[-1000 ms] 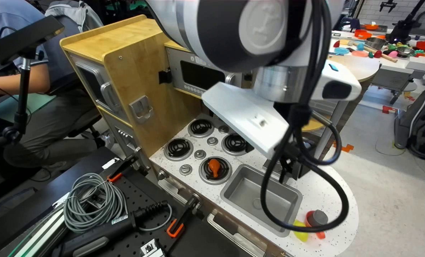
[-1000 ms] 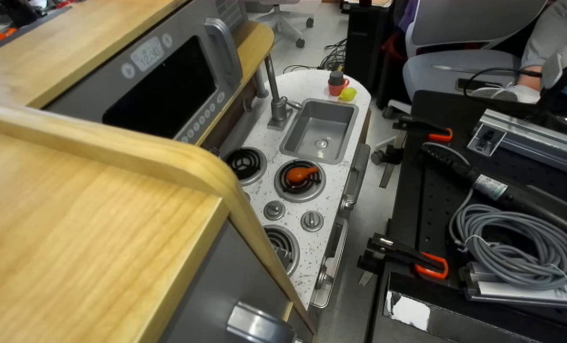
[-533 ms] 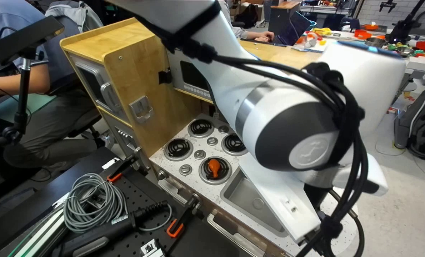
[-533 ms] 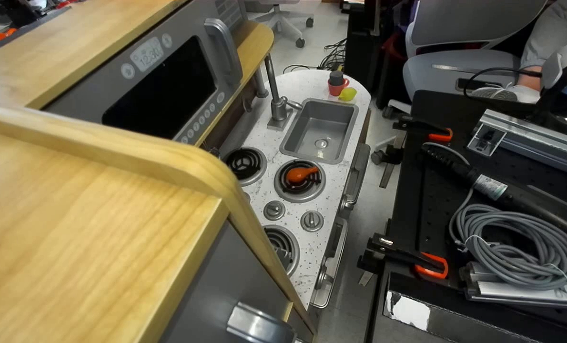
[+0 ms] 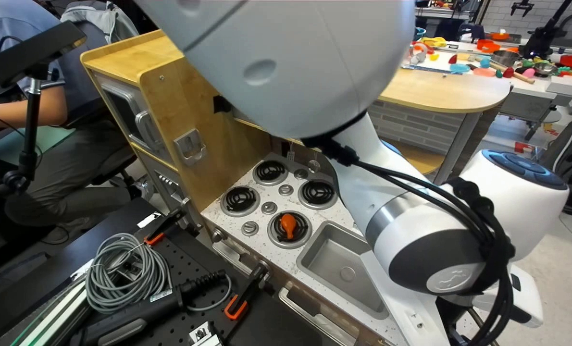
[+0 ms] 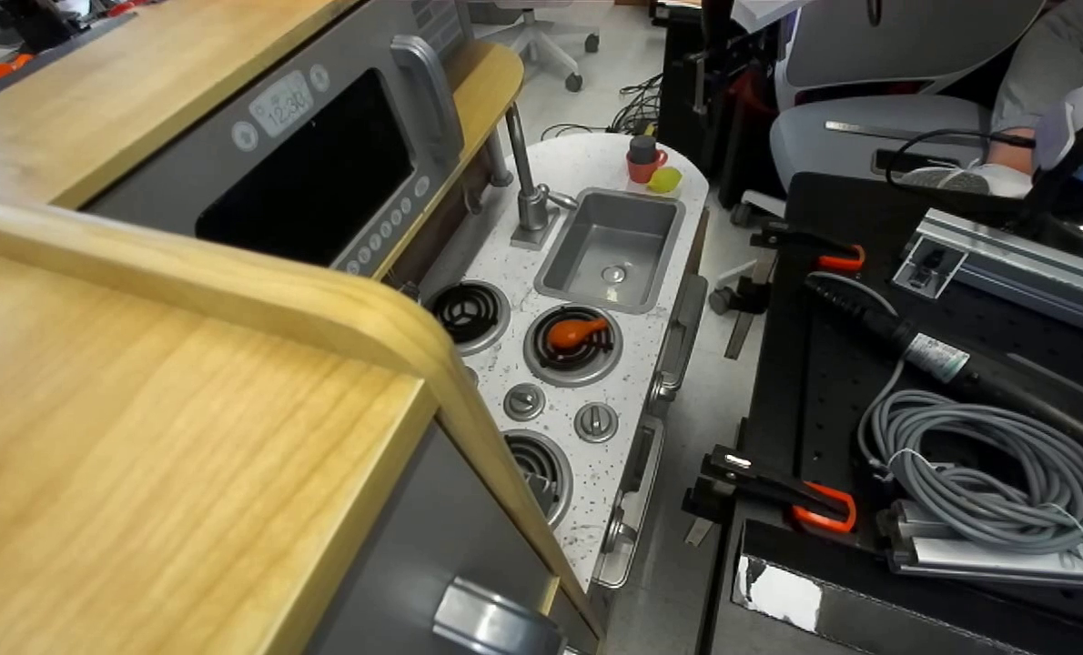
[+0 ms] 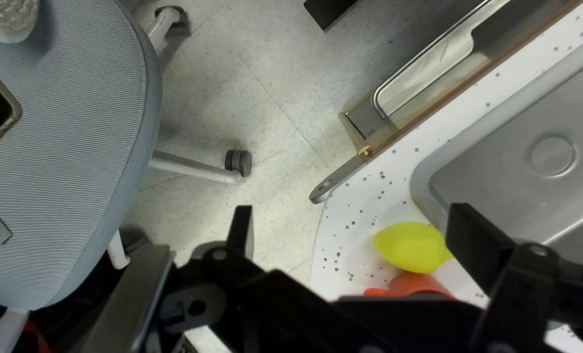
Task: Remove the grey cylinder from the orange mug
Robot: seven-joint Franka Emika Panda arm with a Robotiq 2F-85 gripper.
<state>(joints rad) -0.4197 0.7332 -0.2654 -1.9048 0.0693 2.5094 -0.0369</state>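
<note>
Where the speckled white countertop (image 6: 587,156) rounds off into its curved end, one grey cylinder (image 6: 642,146), dark, stubby and flat-topped, stands upright at the mouth of the orange mug (image 6: 642,171), its upper part clear above the rim, its lower end hidden. Mug: orange-red, round-bodied, with a looped handle. Just beside it, one yellow piece (image 6: 663,180), smooth and lemon-shaped, lying on its side.

Item: gripper (image 7: 354,223), black, angular; its blocky fingers (image 7: 473,240) spread well apart, unclenched. Between them, in the wrist view, show the yellow piece and part of the mug; whether the cylinder also shows there cannot be told.

Item: robot arm (image 5: 363,187), smooth white shell, bulging joints, one dark grey cap (image 5: 435,259), black wiring (image 5: 488,226) strapped along it.

Item: sink (image 6: 610,241), grey, rectangular, corners rounded, with a disc-shaped drain (image 6: 613,274); slender faucet (image 6: 532,207) of dull grey alongside.

Item: burner (image 6: 587,377), black spiral in a silvery round dish; on it, one orange pear-shaped piece (image 6: 567,335), smooth, narrowing to a stem.

Item: cabinet (image 6: 187,437), blond wood, visible grain, rounded edge.

Item: cable (image 5: 102,283), grey, wound in loose loops, laid over a black perforated board (image 5: 267,317).

Item: chair (image 7: 81,162), seat of blue-grey woven mesh.
</note>
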